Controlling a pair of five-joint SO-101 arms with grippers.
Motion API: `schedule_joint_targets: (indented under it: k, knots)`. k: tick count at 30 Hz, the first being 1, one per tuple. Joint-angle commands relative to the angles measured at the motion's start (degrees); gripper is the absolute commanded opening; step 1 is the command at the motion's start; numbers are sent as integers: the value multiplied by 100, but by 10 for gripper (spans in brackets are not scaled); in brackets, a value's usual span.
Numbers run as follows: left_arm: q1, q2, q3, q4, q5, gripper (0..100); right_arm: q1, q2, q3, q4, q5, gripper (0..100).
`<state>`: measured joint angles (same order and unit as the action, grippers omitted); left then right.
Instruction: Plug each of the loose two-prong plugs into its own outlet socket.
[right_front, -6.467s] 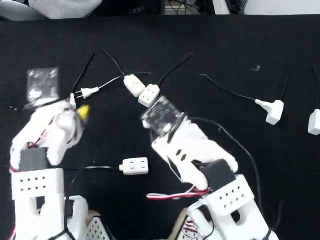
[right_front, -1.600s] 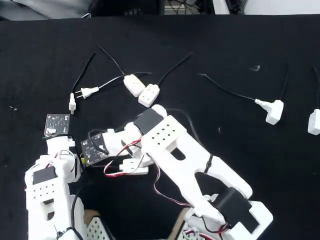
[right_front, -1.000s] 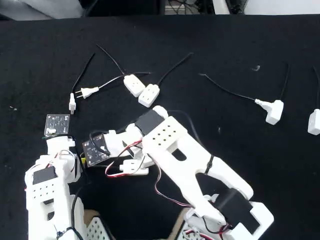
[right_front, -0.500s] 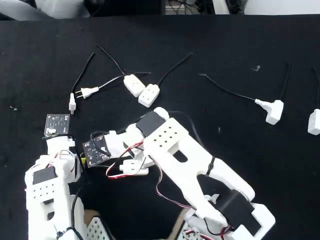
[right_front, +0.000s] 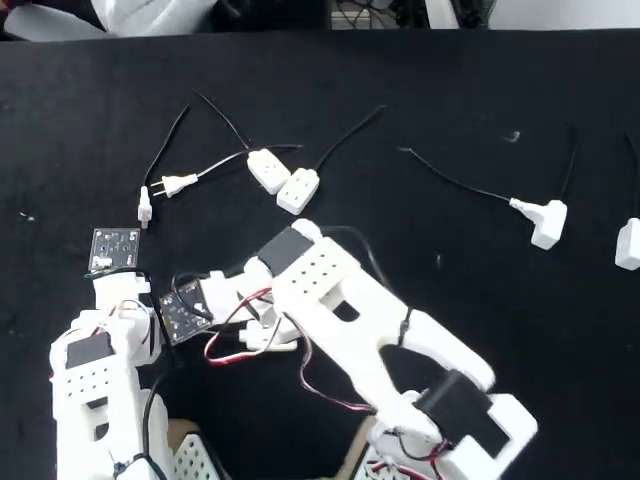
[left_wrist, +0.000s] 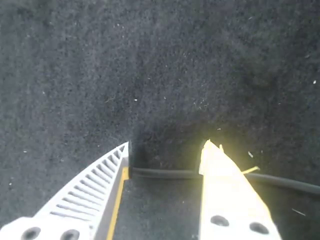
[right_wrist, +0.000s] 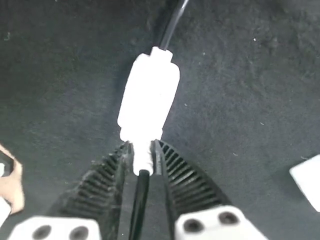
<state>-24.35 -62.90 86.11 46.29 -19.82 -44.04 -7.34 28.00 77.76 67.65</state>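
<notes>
At the left, the left end effector (left_wrist: 167, 147) is spread open with its tips down at the dark surface (right_front: 450, 90), and a black cable (left_wrist: 160, 173) runs crosswise between them, ungripped. Beyond that arm, from above, lie two loose plugs, a small one (right_front: 144, 209) and a two-prong plug (right_front: 178, 184) with its prongs toward it. Both are nearer the left arm than the right arm's base. Further right sits a pair of sockets (right_front: 268, 170) touching end to end. The right arm reaches across toward the left. Its right end effector (right_wrist: 142, 147) is clamped on the narrow near end of a white connector (right_wrist: 149, 97). That connector's long axis runs straight away from the fingers, in line with them, and its cord (right_wrist: 170, 22) leaves the far end. Any push should therefore probably go along that axis. Whether prongs are seated inside that body is hidden, so I cannot tell plug from socket there. Far right lie an angled plug (right_front: 547, 222) and an edge socket (right_front: 628, 245), well apart from both arms.
</notes>
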Motion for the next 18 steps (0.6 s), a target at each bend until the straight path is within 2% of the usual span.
schedule_joint_targets:
  k: [1,13,18]
  knots:
    - [-4,-70,-13,-35,-70,230,-97,-31,22,-18,35,11]
    - [-22,-70,-13,-35,-70,230,-88,-13,171,-264,-193,11]
    - [-22,-70,-13,-35,-70,230,-97,-40,787,-1055,-686,11]
